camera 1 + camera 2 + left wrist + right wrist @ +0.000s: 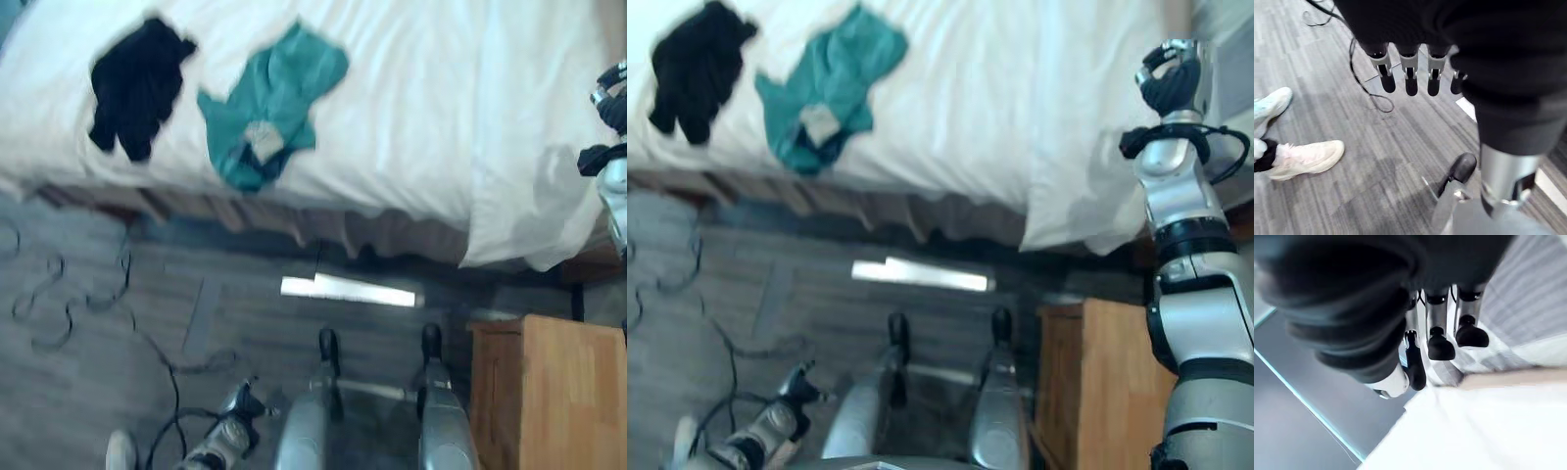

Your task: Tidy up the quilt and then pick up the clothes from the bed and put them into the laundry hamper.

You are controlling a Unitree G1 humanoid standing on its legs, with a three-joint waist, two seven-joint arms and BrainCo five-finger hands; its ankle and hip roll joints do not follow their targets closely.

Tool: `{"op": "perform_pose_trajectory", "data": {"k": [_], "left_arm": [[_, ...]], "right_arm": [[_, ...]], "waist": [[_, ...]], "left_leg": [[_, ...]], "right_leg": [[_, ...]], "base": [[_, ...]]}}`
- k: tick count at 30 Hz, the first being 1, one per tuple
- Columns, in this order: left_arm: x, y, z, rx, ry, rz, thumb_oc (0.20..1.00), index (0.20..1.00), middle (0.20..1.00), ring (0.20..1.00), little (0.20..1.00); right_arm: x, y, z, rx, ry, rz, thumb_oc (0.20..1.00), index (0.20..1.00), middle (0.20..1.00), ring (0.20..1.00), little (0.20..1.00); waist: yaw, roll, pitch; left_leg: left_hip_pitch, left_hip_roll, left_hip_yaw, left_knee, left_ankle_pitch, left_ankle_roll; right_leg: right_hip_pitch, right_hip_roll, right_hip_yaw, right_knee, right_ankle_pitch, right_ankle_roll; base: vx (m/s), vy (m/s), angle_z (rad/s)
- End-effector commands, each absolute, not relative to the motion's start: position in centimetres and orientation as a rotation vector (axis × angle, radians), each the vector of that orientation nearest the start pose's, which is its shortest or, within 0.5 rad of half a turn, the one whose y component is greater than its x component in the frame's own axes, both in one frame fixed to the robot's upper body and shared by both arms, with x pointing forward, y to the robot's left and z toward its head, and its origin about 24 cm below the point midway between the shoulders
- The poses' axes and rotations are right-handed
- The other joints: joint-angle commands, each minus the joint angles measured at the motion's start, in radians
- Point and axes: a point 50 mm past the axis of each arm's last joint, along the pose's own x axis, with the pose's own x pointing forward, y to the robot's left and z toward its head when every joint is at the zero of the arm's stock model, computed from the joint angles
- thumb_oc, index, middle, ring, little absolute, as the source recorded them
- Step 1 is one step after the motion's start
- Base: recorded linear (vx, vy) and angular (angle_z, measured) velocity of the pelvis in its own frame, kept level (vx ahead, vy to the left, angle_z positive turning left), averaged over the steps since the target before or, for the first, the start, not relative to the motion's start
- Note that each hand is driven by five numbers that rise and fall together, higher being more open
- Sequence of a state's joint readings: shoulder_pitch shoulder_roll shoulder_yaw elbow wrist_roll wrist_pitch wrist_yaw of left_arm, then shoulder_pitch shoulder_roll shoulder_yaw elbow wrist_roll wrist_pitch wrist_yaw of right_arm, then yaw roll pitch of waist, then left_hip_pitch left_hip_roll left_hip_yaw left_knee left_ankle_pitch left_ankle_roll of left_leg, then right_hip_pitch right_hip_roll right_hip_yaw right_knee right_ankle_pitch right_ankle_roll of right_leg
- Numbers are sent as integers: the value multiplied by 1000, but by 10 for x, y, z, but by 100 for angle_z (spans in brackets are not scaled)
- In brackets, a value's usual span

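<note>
On the white quilt [421,108], black garment [137,83], teal garment [269,103], right hand [1172,83] raised alongside

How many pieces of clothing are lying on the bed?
2: a black garment near the bed's far left, and a teal garment just to its right, both on the white quilt. Others may lie outside the view.

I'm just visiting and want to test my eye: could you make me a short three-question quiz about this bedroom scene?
1. True or false: the teal garment lies on the bed.
2. Which lies nearer the wooden nightstand: A) the black garment, B) the teal garment?
3. Fill in: the left hand hangs above the ____, fingers straight.

Key: 1 true; 2 B; 3 floor.
</note>
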State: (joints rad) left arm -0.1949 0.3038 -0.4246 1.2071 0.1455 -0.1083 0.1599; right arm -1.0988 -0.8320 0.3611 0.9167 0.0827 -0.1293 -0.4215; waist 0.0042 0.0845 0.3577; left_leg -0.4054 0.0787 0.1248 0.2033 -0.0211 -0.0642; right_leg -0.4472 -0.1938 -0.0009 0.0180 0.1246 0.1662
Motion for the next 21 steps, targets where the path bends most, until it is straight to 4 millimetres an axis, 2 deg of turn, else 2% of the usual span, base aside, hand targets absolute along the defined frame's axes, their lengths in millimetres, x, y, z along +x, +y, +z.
{"op": "perform_pose_trajectory", "data": {"k": [1,2,4,5,6,7,8,9,10,12,15,16,17,18,19,20,21], "left_arm": [[189,247,-119,728,834,-14,1000,1000,1000,1000,1000],[194,245,-117,724,820,-3,1000,1000,1000,1000,1000],[194,246,-117,724,820,-3,1000,1000,1000,1000,1000],[195,240,-118,715,822,-1,1000,1000,1000,1000,1000],[196,238,-118,711,823,-3,1000,1000,1000,1000,1000],[196,238,-118,711,823,-2,1000,1000,1000,1000,1000],[197,235,-119,706,826,9,1000,1000,1000,1000,1000],[197,235,-119,706,827,9,1000,1000,1000,1000,1000],[194,237,-120,710,842,16,1000,1000,1000,1000,1000],[191,237,-122,724,855,7,1000,1000,1000,1000,1000],[183,238,-127,757,886,-26,1000,1000,1000,1000,1000],[181,239,-127,761,894,-30,1000,1000,1000,1000,1000],[178,240,-128,767,902,-37,1000,1000,1000,1000,1000],[178,240,-129,767,903,-37,1000,1000,1000,1000,1000],[176,241,-129,767,908,-39,1000,1000,1000,1000,1000],[173,244,-130,777,925,-50,1000,1000,1000,1000,1000],[172,244,-131,779,931,-54,1000,1000,1000,1000,1000]], "right_arm": [[380,-301,273,-675,-388,-585,200,200,200,200,200],[384,-300,251,-652,-313,-572,200,200,200,200,200],[384,-300,251,-652,-313,-572,200,200,200,200,200],[383,-302,172,-550,-65,-547,200,200,200,200,200],[378,-297,140,-514,21,-526,200,200,200,200,200],[378,-297,140,-513,22,-526,200,200,200,200,200],[353,-292,67,-461,223,-495,200,200,200,200,200],[353,-292,67,-461,223,-495,200,200,200,200,200],[320,-288,9,-454,392,-458,200,200,200,200,200],[276,-283,-45,-491,584,-390,200,200,200,200,200],[212,-278,-97,-520,826,-305,219,219,219,219,219],[195,-279,-108,-538,889,-283,388,388,388,388,388],[173,-277,-120,-571,970,-239,1000,1000,1000,1000,1000],[172,-277,-121,-571,971,-239,1000,1000,1000,1000,1000],[155,-274,-130,-582,1032,-205,1000,1000,1000,1000,1000],[130,-271,-141,-600,1118,-150,1000,1000,1000,1000,1000],[122,-269,-144,-590,1141,-141,1000,1000,1000,1000,1000]], "waist": [[11,12,76],[14,14,88],[14,14,86],[16,15,101],[14,13,103],[15,12,100],[7,5,96],[7,5,95],[-5,-6,87],[-21,-24,67],[-39,-58,25],[-42,-68,8],[-43,-82,-8],[-43,-82,-7],[-43,-92,-24],[-45,-116,-52],[-48,-126,-65]], "left_leg": [[40,29,-35,-192,154,-58],[4,28,-40,-161,151,-56],[2,28,-40,-161,151,-56],[-26,28,-54,-126,145,-49],[-21,27,-56,-123,139,-47],[-24,27,-56,-124,141,-47],[-4,29,-59,-132,133,-42],[-4,29,-59,-132,134,-42],[23,30,-62,-145,125,-38],[69,32,-65,-167,113,-36],[166,32,-57,-198,85,-30],[182,29,-55,-203,79,-26],[208,24,-54,-208,68,-21],[212,24,-53,-209,67,-21],[229,16,-53,-207,58,-15],[268,0,-48,-207,38,-4],[285,-8,-43,-213,36,0]], "right_leg": [[-65,49,-20,153,-12,-26],[-99,50,-22,184,-20,-29],[-101,50,-22,184,-20,-29],[-127,53,-32,221,-35,-37],[-119,55,-37,224,-43,-40],[-121,55,-37,221,-39,-40],[-99,56,-44,214,-46,-41],[-100,56,-44,214,-46,-41],[-71,55,-50,199,-50,-40],[-18,51,-60,170,-49,-35],[94,40,-75,105,-37,-23],[119,36,-77,86,-31,-20],[153,28,-79,61,-20,-13],[157,28,-79,59,-20,-12],[180,24,-77,43,-12,-8],[221,13,-70,12,9,7],[231,3,-66,8,30,18]], "base": [[-163,-57,-32],[-93,-38,27],[-41,-25,47],[-29,-29,-5],[-33,-28,-20],[30,2,-4],[21,9,6],[70,19,11],[73,19,7],[123,25,15],[157,57,16],[151,112,4],[83,86,3],[107,80,8],[131,167,4],[154,239,-10],[119,276,-22]]}}
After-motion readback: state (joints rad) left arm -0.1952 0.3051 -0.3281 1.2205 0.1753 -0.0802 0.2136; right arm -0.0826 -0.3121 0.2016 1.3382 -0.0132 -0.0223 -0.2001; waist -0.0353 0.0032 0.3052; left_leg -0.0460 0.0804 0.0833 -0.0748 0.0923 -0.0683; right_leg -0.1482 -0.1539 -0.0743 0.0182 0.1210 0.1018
